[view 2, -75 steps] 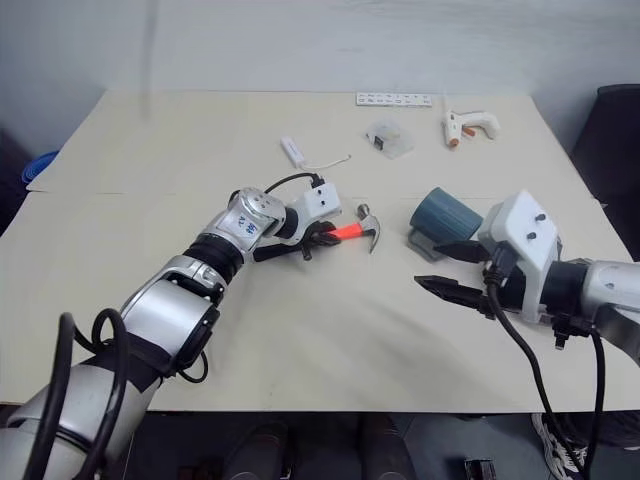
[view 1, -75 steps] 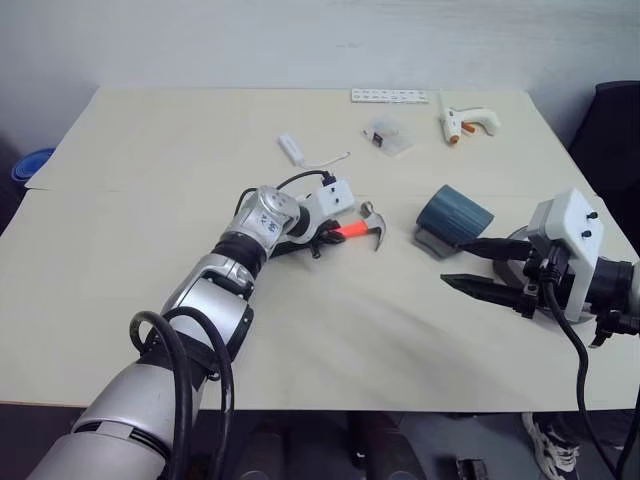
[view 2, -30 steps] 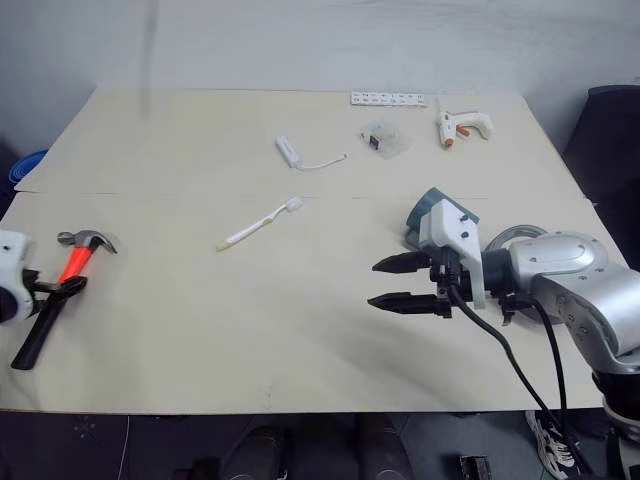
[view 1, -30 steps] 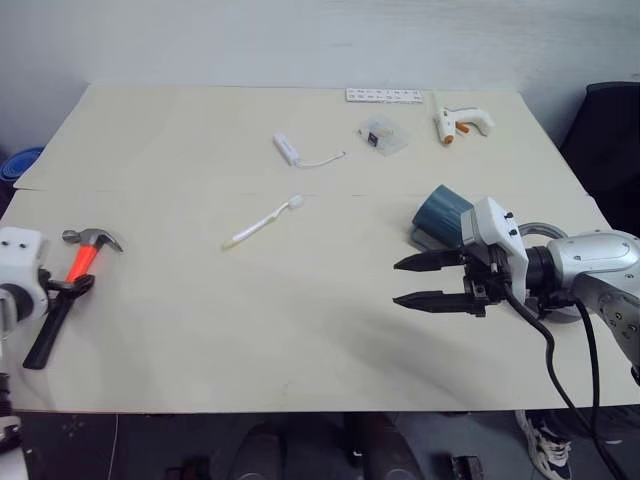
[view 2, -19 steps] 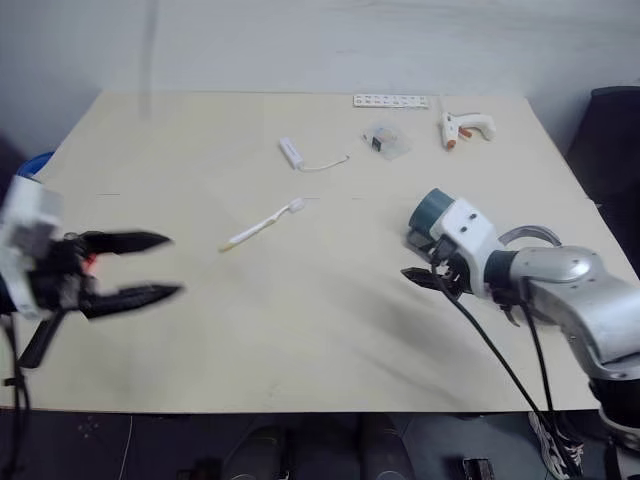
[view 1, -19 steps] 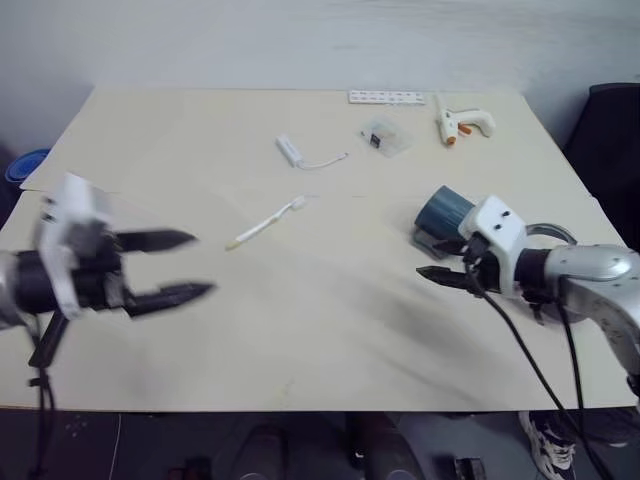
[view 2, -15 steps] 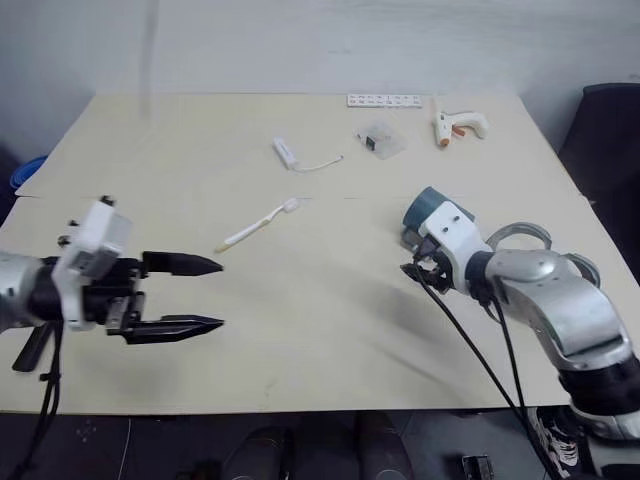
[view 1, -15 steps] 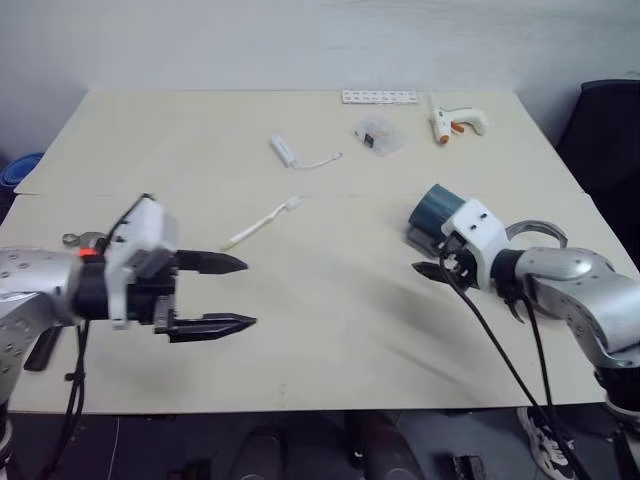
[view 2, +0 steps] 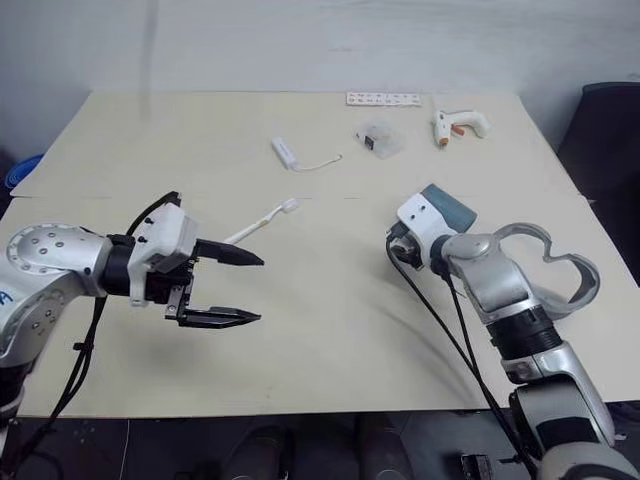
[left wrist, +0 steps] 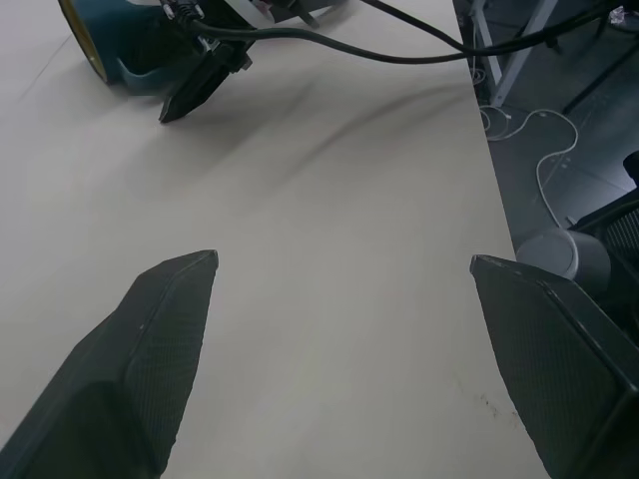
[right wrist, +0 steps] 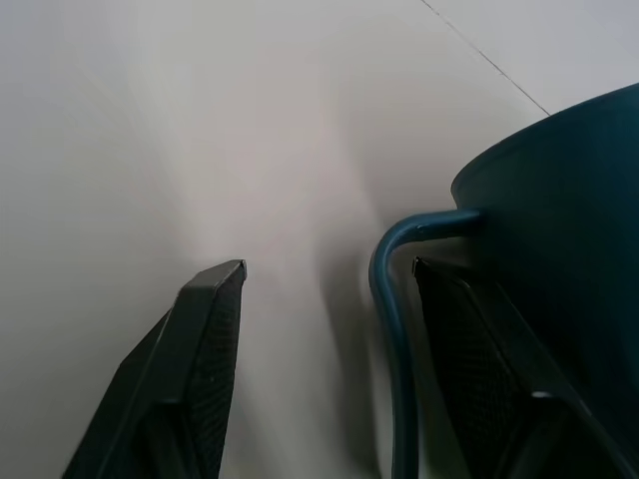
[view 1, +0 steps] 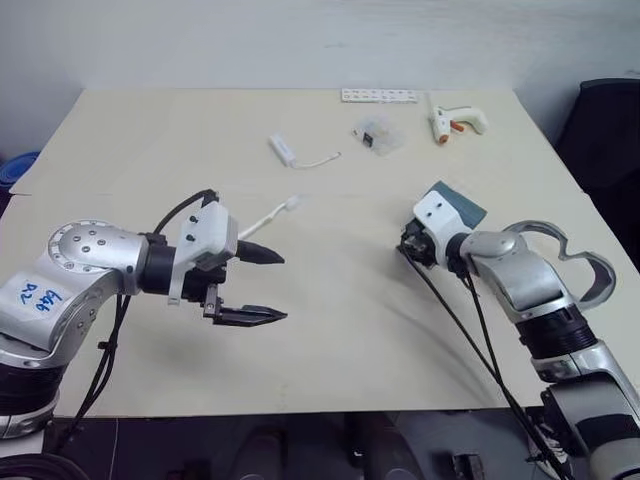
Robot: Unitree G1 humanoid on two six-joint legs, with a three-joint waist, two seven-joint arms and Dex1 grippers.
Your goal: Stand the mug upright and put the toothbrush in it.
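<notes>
**Hammer gone, both arms now turned to the job**

Change first: your left gripper (view 1: 258, 286) no longer carries the hammer it held a second ago at the table's left edge. It has swung in over the table (view 1: 330, 330) and now hangs with its fingers wide apart and nothing between them, just short of the toothbrush (view 1: 268, 213), which lies flat where it lay before, bristles pointing away from you.

Your right gripper (right wrist: 329, 339) has gone forward to the mug (view 1: 455, 204). The mug lies on its side near the table's right edge, not yet upright. In the right wrist view the fingers are apart and bracket the mug's handle (right wrist: 394, 299), one finger in the handle's loop against the ribbed wall, but they have not clamped.

So neither step is done, yet both arms are placed for their part. Standing the mug up looks like the move in hand; the toothbrush should wait for it.
</notes>
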